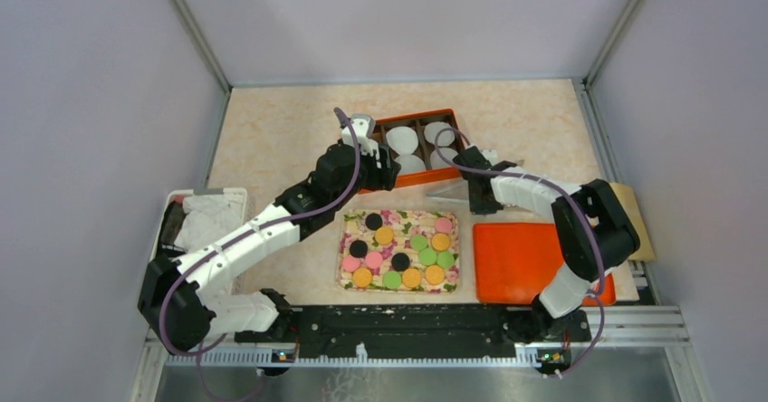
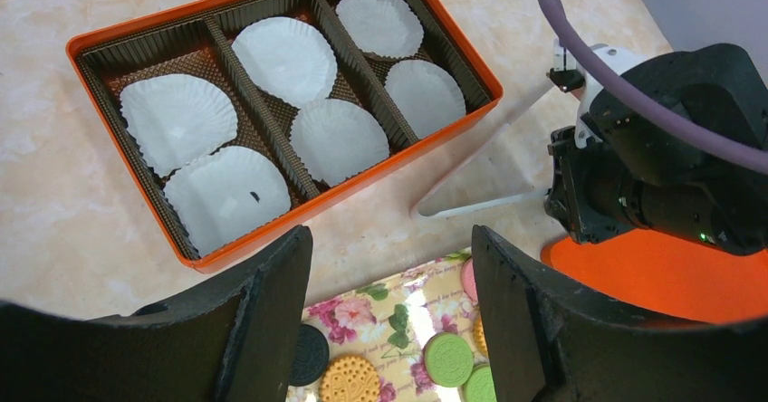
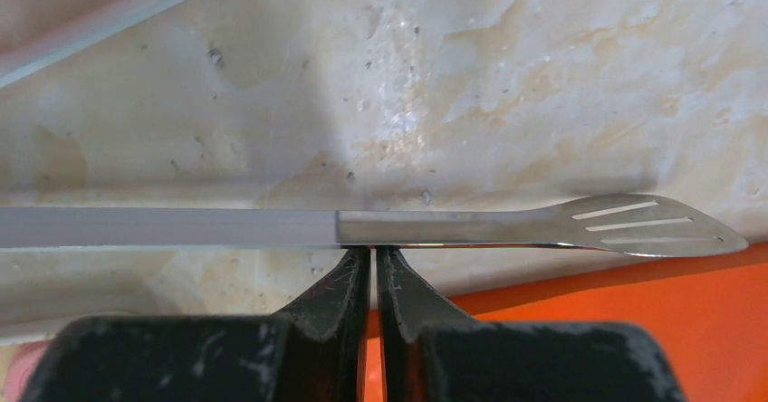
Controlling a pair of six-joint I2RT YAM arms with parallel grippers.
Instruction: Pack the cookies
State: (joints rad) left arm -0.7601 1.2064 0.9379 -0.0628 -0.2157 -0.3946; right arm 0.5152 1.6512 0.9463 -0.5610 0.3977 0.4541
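**Cookies on the floral tray**

The cookies (image 1: 399, 261) lie on the floral tray (image 1: 408, 218), near centre. Above its far edge the left gripper (image 2: 389, 239) hangs spread wide, short of the orange box (image 2: 91, 44) of paper cups (image 2: 285, 58). Rightward, the right gripper (image 3: 373, 253) pushes against a slotted metal utensil (image 3: 507, 227).

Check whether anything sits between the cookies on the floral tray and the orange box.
Only the tongs, lying in the right end of that gap by the orange box's corner; the rest of it is bare table.
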